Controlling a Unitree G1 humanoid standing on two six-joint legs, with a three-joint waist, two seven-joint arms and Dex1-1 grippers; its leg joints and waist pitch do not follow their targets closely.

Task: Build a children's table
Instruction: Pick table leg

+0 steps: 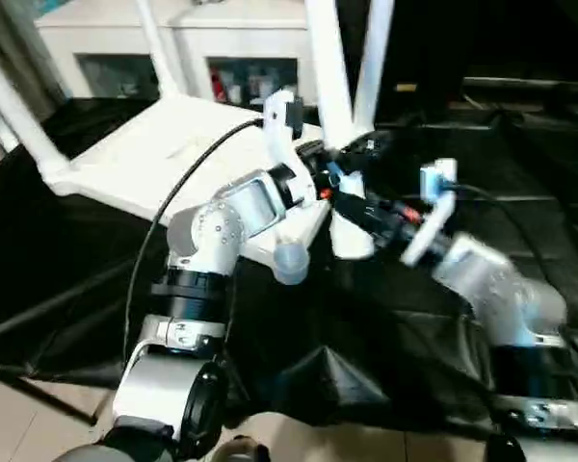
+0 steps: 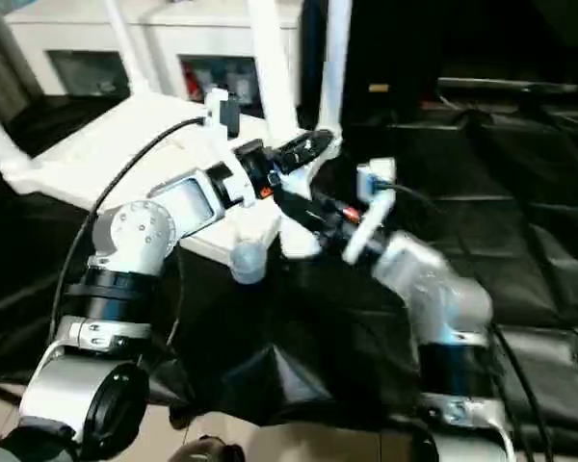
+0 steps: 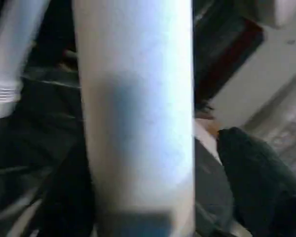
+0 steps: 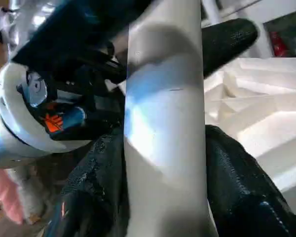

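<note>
White plastic tabletop point(image 1: 173, 154) lies underside-up on the black-draped surface point(image 1: 385, 356), and with the right gripper point(image 4: 163, 163) clamped on the 3 o'clock corner leg point(image 1: 329, 77) and the left gripper point(image 1: 342, 164) apart around it, we should keep it plumb while seating.

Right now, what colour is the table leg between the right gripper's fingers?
White. The leg shows best in the right wrist view, clamped by the right gripper.
</note>
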